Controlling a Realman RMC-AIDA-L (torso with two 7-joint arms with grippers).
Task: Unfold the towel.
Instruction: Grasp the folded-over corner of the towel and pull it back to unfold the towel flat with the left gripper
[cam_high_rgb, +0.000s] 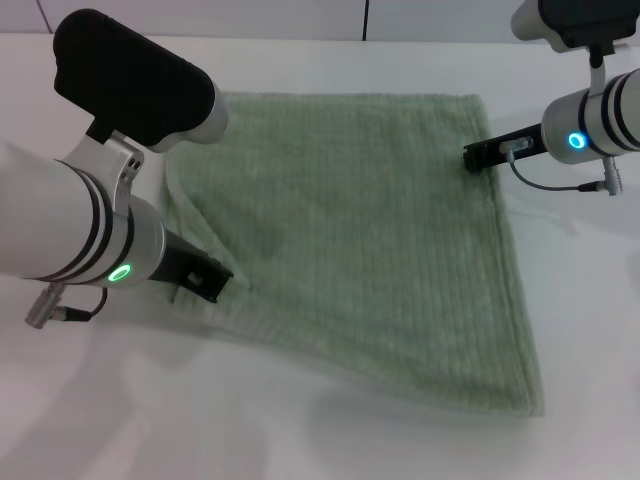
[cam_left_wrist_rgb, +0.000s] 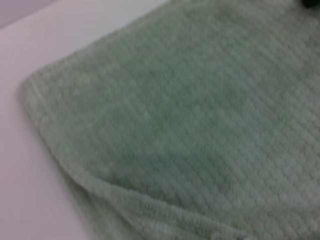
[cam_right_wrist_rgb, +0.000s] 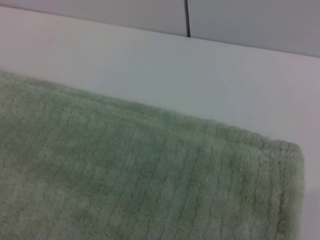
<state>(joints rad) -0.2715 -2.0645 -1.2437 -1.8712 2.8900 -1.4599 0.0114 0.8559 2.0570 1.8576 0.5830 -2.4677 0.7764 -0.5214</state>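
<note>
The pale sage-green towel (cam_high_rgb: 360, 240) lies on the white table (cam_high_rgb: 300, 430), mostly flat, with a folded-over flap along its left edge. My left gripper (cam_high_rgb: 205, 277) is at the towel's near left edge, by that flap. My right gripper (cam_high_rgb: 480, 153) is at the towel's far right edge, near its corner. The left wrist view shows the ribbed towel (cam_left_wrist_rgb: 185, 125) close up, with a doubled layer at one edge. The right wrist view shows a towel corner (cam_right_wrist_rgb: 150, 180) on the table.
The white table (cam_right_wrist_rgb: 150, 65) surrounds the towel on all sides. A grey wall panel with a dark seam (cam_right_wrist_rgb: 187, 17) stands behind the table's far edge.
</note>
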